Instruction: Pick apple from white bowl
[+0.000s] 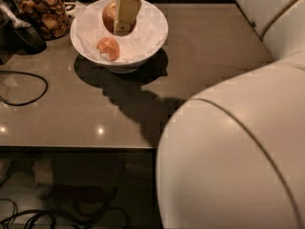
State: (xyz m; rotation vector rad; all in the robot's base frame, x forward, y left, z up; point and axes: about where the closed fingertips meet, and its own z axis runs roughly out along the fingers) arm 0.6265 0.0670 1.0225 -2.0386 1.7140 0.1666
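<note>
The robot arm fills the lower right of the frame, its pale casing hiding much of the near table edge. The brown table runs across the upper half. The white bowl stands on it in the upper left, lined with crumpled white paper.

The gripper comes down from the top edge of the frame into the bowl. One broad finger lies against the right side of the apple; the other finger is hidden behind the fruit. The jaws appear closed on the apple, which sits toward the far side of the bowl, above the paper lining.

Judgement: the grasp looks made and the lift is the step in hand. The next move calls for a straight rise, clearing the rim before any sideways travel.

A second, pinker apple lies lower in the bowl, just below the gripper and apart from it. It is not the target and should stay undisturbed.
</note>
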